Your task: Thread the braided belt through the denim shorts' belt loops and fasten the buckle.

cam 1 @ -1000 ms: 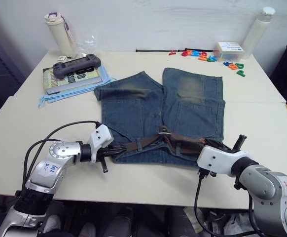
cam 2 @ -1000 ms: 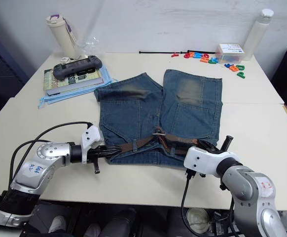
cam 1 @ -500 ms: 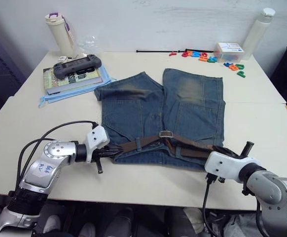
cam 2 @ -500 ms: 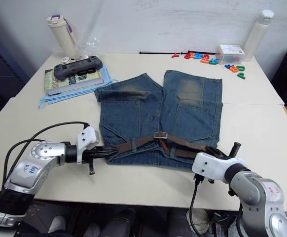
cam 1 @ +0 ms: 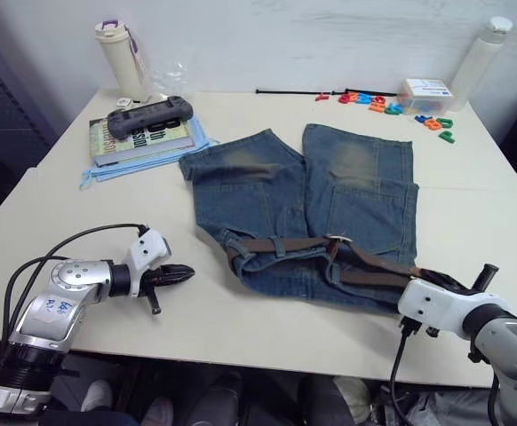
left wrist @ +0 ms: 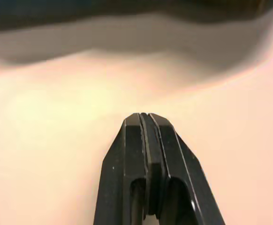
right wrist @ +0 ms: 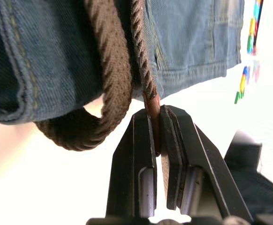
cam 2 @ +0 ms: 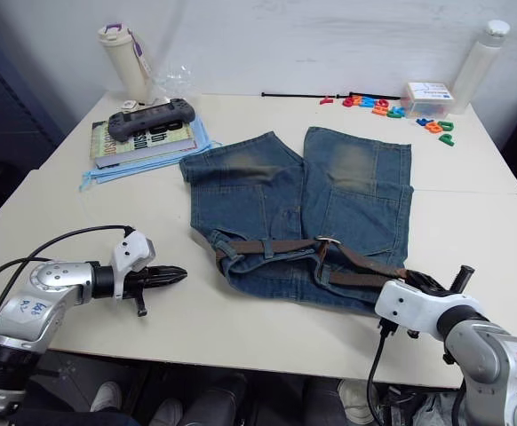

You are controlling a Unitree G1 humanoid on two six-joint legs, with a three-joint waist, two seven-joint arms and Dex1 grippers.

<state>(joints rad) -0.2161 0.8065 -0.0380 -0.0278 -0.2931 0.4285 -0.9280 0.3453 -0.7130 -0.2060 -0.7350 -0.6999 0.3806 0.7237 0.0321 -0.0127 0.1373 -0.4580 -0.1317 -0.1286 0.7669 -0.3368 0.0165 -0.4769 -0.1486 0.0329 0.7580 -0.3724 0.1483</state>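
Right gripper (right wrist: 155, 136): jaws narrow, pinching the brown woven braided belt (right wrist: 110, 70) at the waistband corner. Left gripper (left wrist: 147, 136): jaws closed on nothing, over bare cream table (cam 1: 241, 319), well apart from the faded blue denim shorts (cam 1: 330, 204).

Progress, judged: belt runs along the waistband through several narrow denim belt loops (cam 1: 278, 248); small silver frame buckle (cam 1: 336, 240) sits mid-waist, seemingly unfastened. Fastening remains.

Right wrist view shows the pinch and the belt's folded loop; head views hide that contact but give the whole layout.
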